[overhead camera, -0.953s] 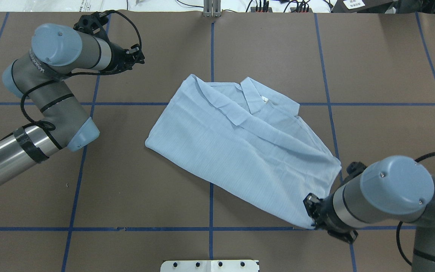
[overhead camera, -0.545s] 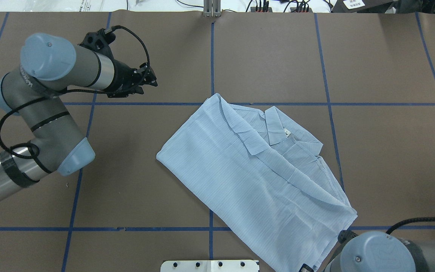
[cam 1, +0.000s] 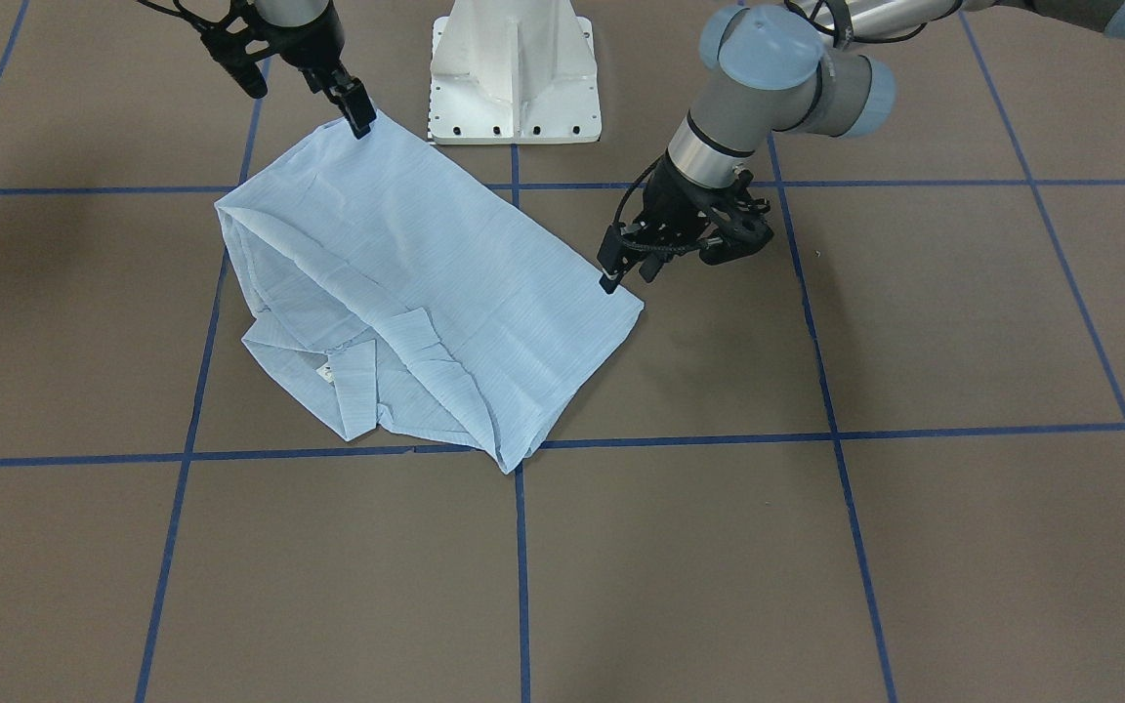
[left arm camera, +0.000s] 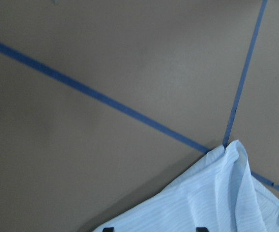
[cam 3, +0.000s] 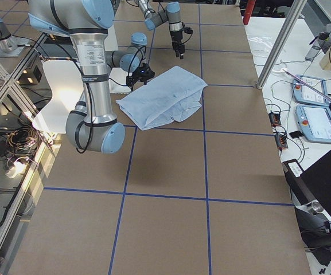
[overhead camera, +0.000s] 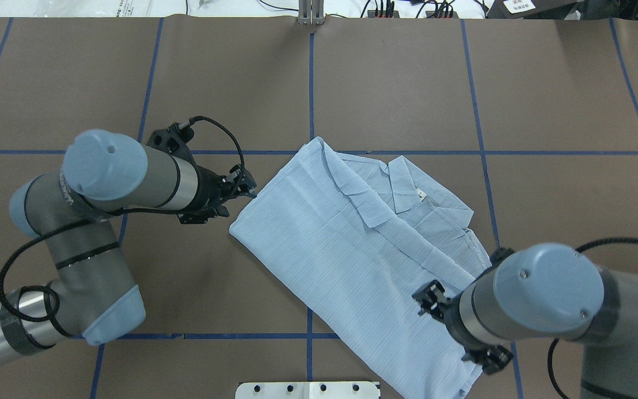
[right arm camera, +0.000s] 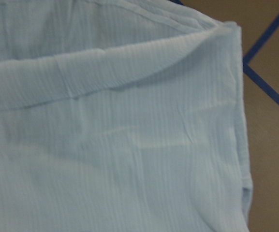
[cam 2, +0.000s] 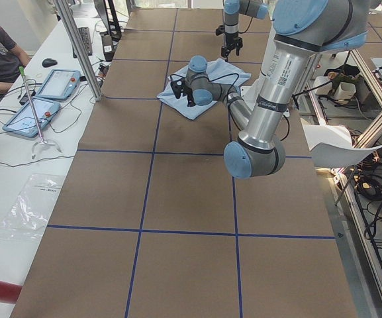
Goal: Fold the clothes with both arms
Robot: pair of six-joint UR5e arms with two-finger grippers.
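Now left fingers hang spread at one shirt corner; right fingers by another, grip unclear.

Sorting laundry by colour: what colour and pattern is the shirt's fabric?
The shirt is light blue with fine stripes, clearest in the right wrist-mounted view.

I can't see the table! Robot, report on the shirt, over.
Left gripper open at shirt edge. Right gripper at shirt corner, jaws unclear. Shirt partly folded, flat. White pedestal close by.
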